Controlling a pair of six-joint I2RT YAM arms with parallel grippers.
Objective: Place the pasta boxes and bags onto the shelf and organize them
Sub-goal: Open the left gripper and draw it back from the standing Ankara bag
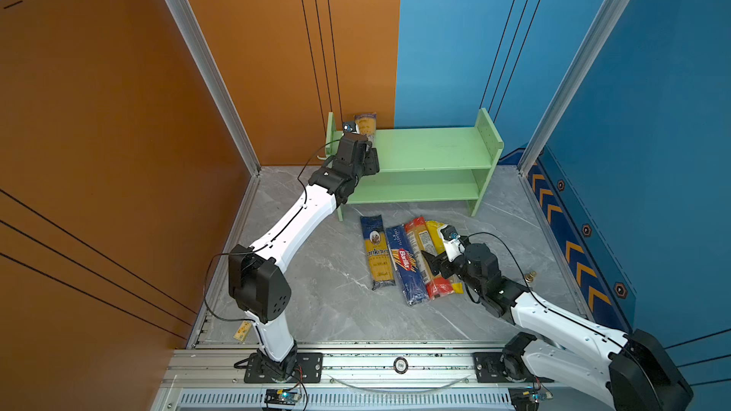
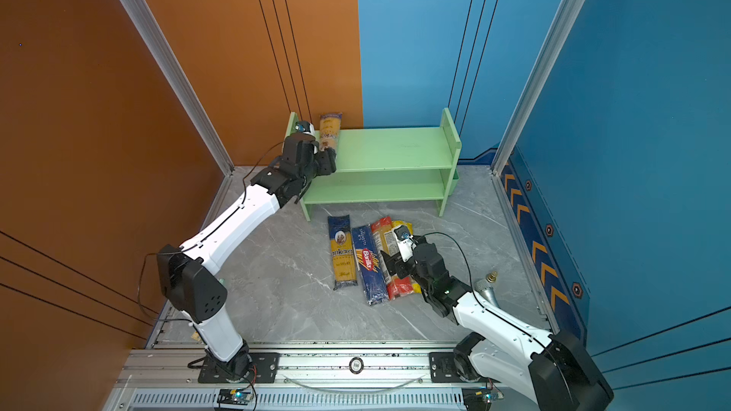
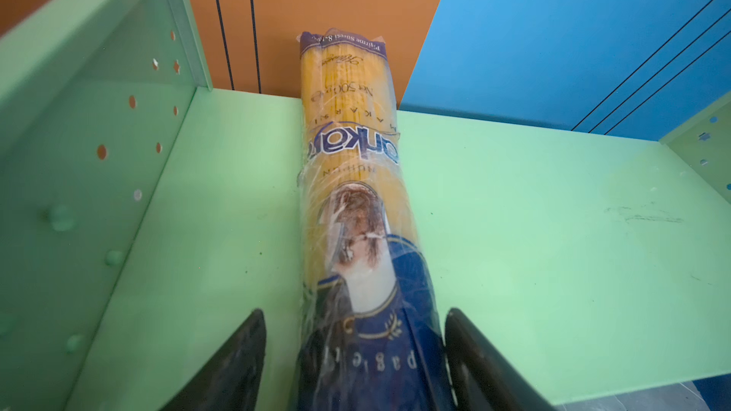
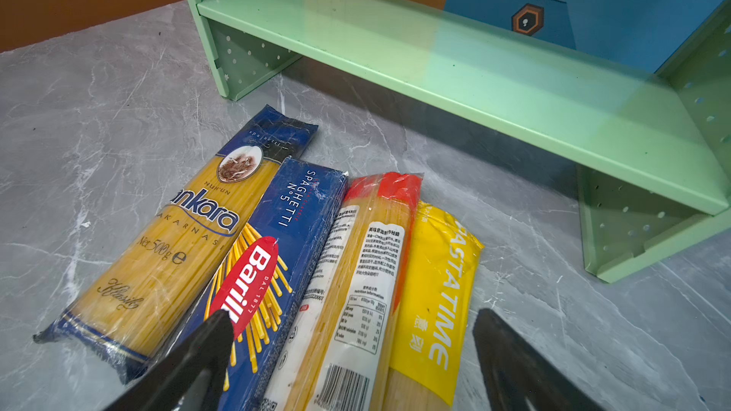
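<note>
A: Top views first. Where is the pasta?

B: In both top views the shelf [image 1: 435, 148] stands at the back of the grey floor [image 1: 316, 290]. One Ankara packet [image 1: 366, 124] is on the shelf's top tier, close to the shelf's left side panel [image 1: 329, 132]. Its far end rises past the shelf's back edge, in front of the orange wall [image 1: 257, 53]. The left gripper [image 1: 370, 158] is at the front edge of that tier, at the packet's near end.

A: And the others?

B: Four lie side by side on the floor just in front of the shelf. They are a second Ankara packet [image 1: 377, 253], the Barilla packet [image 1: 405, 266], the red-ended packet [image 1: 425, 255] and the yellow-ended packet [image 1: 435, 233]. The right gripper [image 1: 433, 264] hovers over the right part of that row.

A: The left wrist view?

B: The Ankara packet on the tier runs lengthwise toward the wall, portrait nearer the camera. The left gripper's fingers [image 3: 237, 361] stand apart, one on each side of the navy end. Green shelf shows between one finger and the wrap. The other is right at the wrap, and I cannot tell whether it touches.

A: The right wrist view?

B: The right gripper's fingers [image 4: 197, 349] are spread wide above the row and hold nothing. One tip is over the Barilla logo, and the other is past the yellow-ended packet, over bare floor.
</note>
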